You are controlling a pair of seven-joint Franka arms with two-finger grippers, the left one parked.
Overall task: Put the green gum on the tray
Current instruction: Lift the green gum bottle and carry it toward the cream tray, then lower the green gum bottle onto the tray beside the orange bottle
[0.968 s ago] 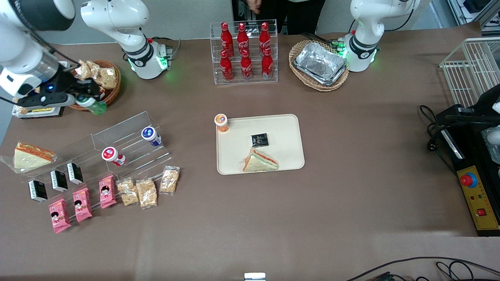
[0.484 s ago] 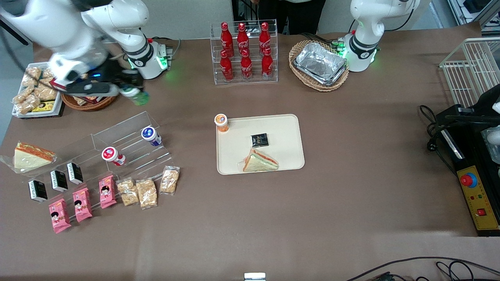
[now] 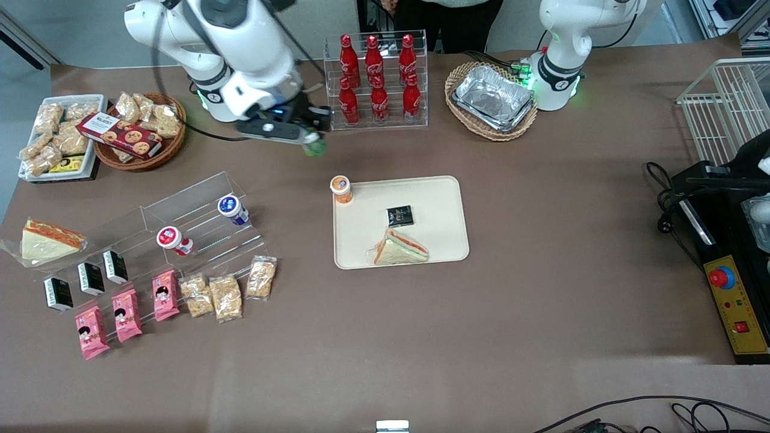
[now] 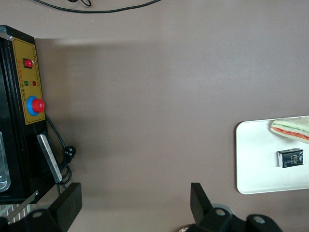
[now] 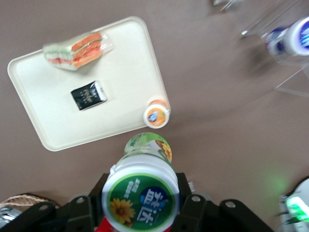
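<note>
End effector [image 3: 310,133]: black two-finger unit on a white arm, raised above the brown surface [image 3: 541,252], just in front of the clear rack [image 3: 376,81] of red bottles. Clamped on the gum [image 3: 313,147]; its fingers largely hidden by the bottle in the right wrist view.

Gum: small cylinder, translucent green body, round white lid with a green label and a yellow flower print. In the front view only a blurred green end shows below the end effector. In the right wrist view [image 5: 143,191] the lid faces the camera and the body is foreshortened. It hangs in the air, farther from the front camera than the tray and not over it.

Tray [image 3: 439,198]: flat beige plastic rectangle, rounded corners, low rim. It carries a wrapped triangular sandwich [image 3: 399,248] and a small black packet [image 3: 400,214]. Cut off at the frame edge in the left wrist view.

Orange bottle [image 3: 341,188]: orange-lidded, upright at the tray's corner nearest the end effector; whether it stands on the rim or just beside it cannot be told.

Stepped stand [image 3: 198,222]: clear acrylic, toward the working arm's end, holding a blue-lidded bottle [image 3: 231,208] and a red-lidded bottle [image 3: 173,239].
</note>
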